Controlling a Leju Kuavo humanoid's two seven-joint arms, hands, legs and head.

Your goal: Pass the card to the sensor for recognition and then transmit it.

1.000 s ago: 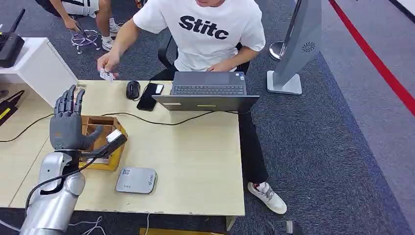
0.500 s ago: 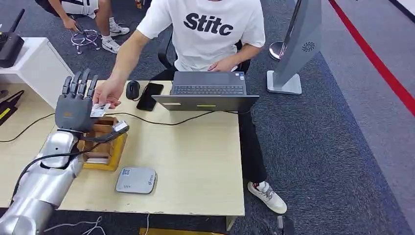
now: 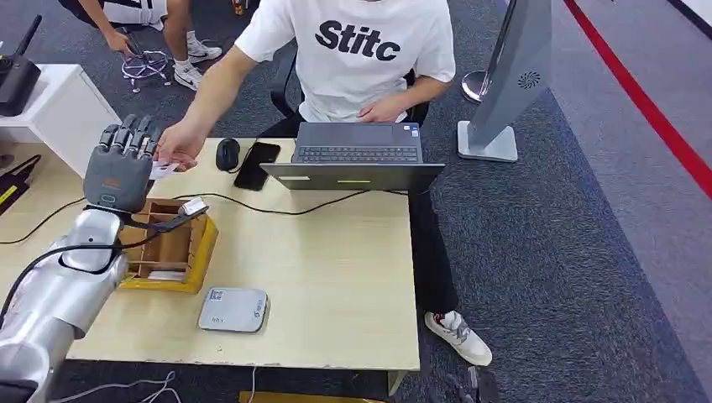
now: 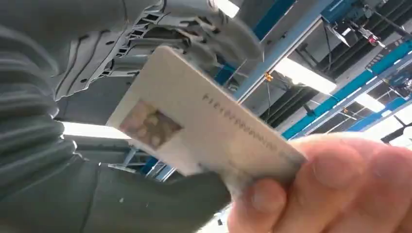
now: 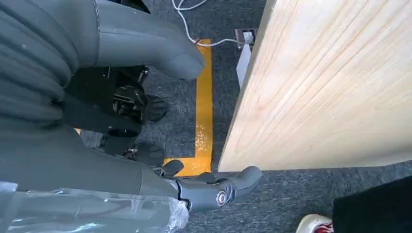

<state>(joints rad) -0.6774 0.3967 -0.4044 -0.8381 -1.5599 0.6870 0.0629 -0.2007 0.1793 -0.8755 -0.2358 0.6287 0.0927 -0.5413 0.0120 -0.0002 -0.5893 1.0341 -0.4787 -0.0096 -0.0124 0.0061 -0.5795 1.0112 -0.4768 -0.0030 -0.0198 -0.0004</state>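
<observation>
Card [image 3: 164, 170] hangs above the far left of the tabletop [image 3: 336, 277], one end pinched in the person's hand [image 3: 178, 151] and the other end against the robot's left hand [image 3: 120, 168]. In the left wrist view the card [image 4: 204, 131] is pale with a small printed patch and a row of characters; it lies between the grey thumb below it and the darker fingers [image 4: 160, 29] above it, while the person's fingertips [image 4: 330, 184] clamp its other end. Whether the robot's fingers are pressing on the card or just lying beside it, I cannot tell. The left hand is raised, palm away from the camera, fingers upright and close together. Below it, on the near left of the tabletop, stands a wooden box [image 3: 172, 252], and nearer still lies the flat grey sensor [image 3: 233, 309]. A laptop [image 3: 357, 155], a mouse [image 3: 227, 154] and a phone [image 3: 258, 164] sit along the far edge. The right hand [image 5: 160, 121] hangs beside the tabletop's edge over carpet, its fingers loosely apart and holding nothing.
</observation>
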